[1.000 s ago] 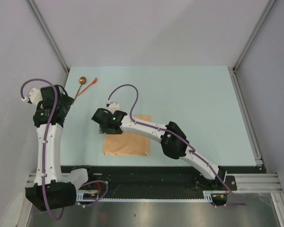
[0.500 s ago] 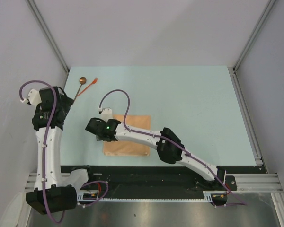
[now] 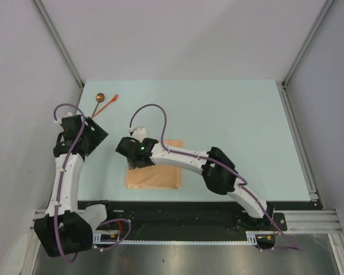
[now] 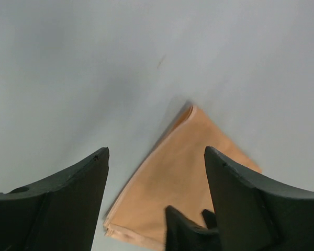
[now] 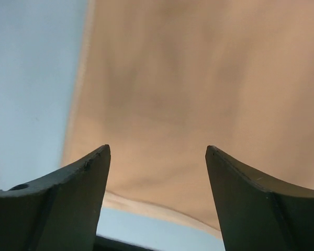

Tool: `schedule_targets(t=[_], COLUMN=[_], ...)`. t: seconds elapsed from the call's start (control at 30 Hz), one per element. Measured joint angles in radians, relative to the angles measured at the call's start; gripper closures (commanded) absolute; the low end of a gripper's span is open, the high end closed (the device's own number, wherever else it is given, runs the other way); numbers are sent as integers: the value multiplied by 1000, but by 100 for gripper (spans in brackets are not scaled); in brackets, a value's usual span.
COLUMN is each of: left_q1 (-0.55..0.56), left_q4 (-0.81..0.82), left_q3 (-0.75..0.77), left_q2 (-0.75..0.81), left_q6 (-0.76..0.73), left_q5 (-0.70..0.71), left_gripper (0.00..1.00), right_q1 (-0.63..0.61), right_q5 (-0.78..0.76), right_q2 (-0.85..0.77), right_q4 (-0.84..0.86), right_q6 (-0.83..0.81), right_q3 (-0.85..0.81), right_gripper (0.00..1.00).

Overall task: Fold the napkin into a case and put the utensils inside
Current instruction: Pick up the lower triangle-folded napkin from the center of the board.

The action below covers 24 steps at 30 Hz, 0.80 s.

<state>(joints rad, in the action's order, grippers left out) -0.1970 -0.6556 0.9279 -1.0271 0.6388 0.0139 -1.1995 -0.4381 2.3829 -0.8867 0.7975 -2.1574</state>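
The napkin (image 3: 157, 175) lies folded into a tan-orange layered rectangle near the table's front edge. My right gripper (image 3: 136, 160) hovers over its far left corner, open, with cloth (image 5: 199, 89) and some bare table below the fingers and the folded edge (image 5: 146, 206) between them. My left gripper (image 3: 100, 136) is open to the left of the napkin and faces it; its view shows the cloth (image 4: 183, 167) ahead and a dark shape (image 4: 186, 230) low between the fingers. The utensils lie at the far left: a spoon (image 3: 99, 98) with a coppery bowl and an orange-red fork (image 3: 110, 103).
Grey walls close in the pale table (image 3: 235, 126) on the left, back and right. A black rail with cables (image 3: 178, 220) runs along the near edge by the arm bases.
The right gripper went left off the napkin's edge, then came back over its corner and opened wider. The left arm swung right and down, toward the napkin.
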Motion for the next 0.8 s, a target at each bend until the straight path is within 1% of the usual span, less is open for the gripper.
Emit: schedule_targets(t=[0.03,0.07,0.17,0.27,0.37,0.5,0.6,0.7,0.8], left_q1=[0,0,7,55,158,238,245,260,272], left_q4=[8,23,42,40,41,42,43,53,70], left_q3=[-23,-54,-107,-135,-143,-146,-159,-162,-161], left_q2=[-14,-37,-87,-108,-128,-187,-201,-202,-220], left_q6=[-13,-29,-58,-78,-100,-148,-189,-242,-308], left_q5=[-34,-83,-161,-161,-128,-109,-106,-90,-85], left_gripper=[23,23,22,23,25,26,27,31,32], right_q1=[11,31,93,186,303,396,431,467,502], right_q5=[9,24,70,156,240,327,406,478,536], right_q2=[-50,-134,-357,-593,-771,-880,-921,-946,-971], right_q4=[7,29,103,222,331,436,499,542,577], right_q6=[-16,-42,-98,-153,-205,-269,-307,-330,-339], right_q3=[58,148,357,562,719,858,949,1022,1075], right_gripper=[18,18,18,18,15,12,11,11,11])
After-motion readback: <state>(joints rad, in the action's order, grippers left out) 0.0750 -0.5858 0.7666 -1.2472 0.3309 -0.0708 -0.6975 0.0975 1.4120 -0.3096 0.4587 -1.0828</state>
